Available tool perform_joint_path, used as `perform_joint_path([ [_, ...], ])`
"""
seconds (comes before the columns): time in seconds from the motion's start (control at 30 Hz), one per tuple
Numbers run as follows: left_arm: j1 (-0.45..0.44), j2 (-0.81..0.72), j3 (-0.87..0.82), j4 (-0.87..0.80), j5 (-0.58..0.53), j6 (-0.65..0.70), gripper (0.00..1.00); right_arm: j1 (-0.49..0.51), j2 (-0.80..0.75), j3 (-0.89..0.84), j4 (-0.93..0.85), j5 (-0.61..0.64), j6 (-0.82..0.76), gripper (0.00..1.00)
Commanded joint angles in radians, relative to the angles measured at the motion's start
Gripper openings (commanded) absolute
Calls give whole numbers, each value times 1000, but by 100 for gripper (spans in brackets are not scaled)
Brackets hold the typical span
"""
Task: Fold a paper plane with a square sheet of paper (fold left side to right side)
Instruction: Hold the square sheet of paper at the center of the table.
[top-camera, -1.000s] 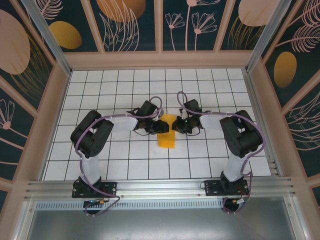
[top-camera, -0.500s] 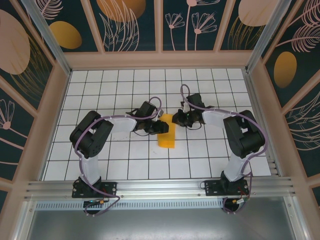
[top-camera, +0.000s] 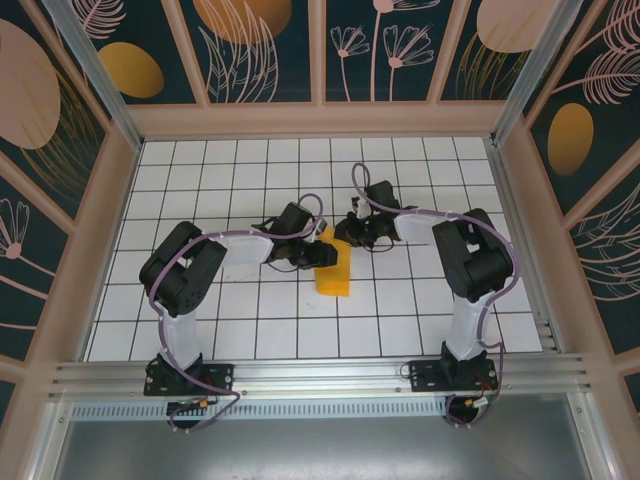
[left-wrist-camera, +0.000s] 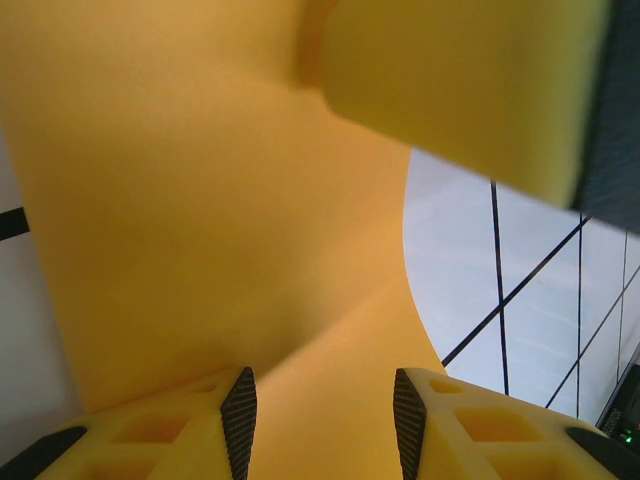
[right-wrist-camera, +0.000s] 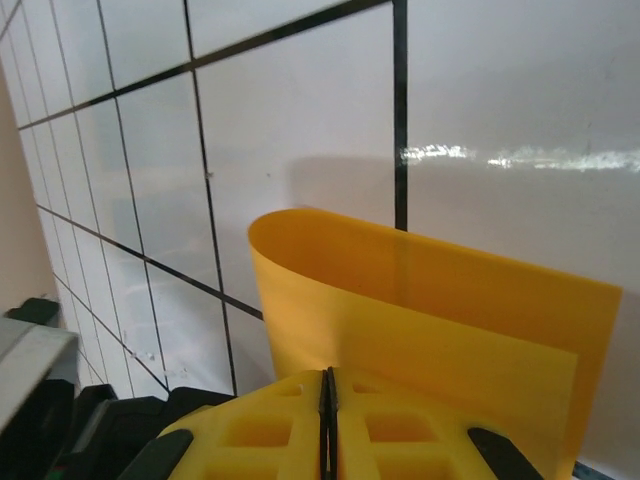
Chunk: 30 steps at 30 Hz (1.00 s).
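Top external view showed the square sheet of paper (top-camera: 335, 272) lying near the middle of the white desk (top-camera: 400, 320) with black grid lines. The paper was orange-yellow and looked folded over into a narrow shape. Both arms bent in toward it. The left gripper (top-camera: 310, 252) sat at the paper's left side. The right gripper (top-camera: 347, 232) sat at the paper's far end.

From the left wrist, the paper (left-wrist-camera: 180, 200) was very close and took up most of the picture. The left gripper (left-wrist-camera: 322, 385) was partly open. Its two black pads (left-wrist-camera: 240, 420) stood apart, with paper showing in the gap between them. A bit of the desk (left-wrist-camera: 460, 260) showed on the right. A yellow block (left-wrist-camera: 460, 80) sat at the top right, too close and blurry to tell what it was.

From the right wrist, the right gripper (right-wrist-camera: 328, 375) had its yellow fingers pressed tight together. The paper (right-wrist-camera: 400, 290) ran right up to the fingertips but did not look pinched there. It curled up off the desk (right-wrist-camera: 300, 120) in a soft bend on the left side, with one layer over another.
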Motion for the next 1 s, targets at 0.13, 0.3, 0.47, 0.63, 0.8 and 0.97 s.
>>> perform_joint_path([
  [0.13,-11,45,-27,-66,-40,13,44,14,63,60,-17,20,-15,12],
  [0.3,-12,44,-25,-68,-39,24,45,18,96,76,-67,67,-41,12],
  [0.47,-11,41,-27,-68,-38,33,45,25,110,71,-103,105,-59,12],
  [0.63,-12,40,-30,-66,-34,35,46,33,124,59,-122,130,-74,12],
  [0.8,-12,31,-32,-62,-27,37,46,38,135,40,-134,149,-82,12],
  [0.97,-12,19,-41,-52,-17,52,49,41,135,13,-126,150,-81,12],
])
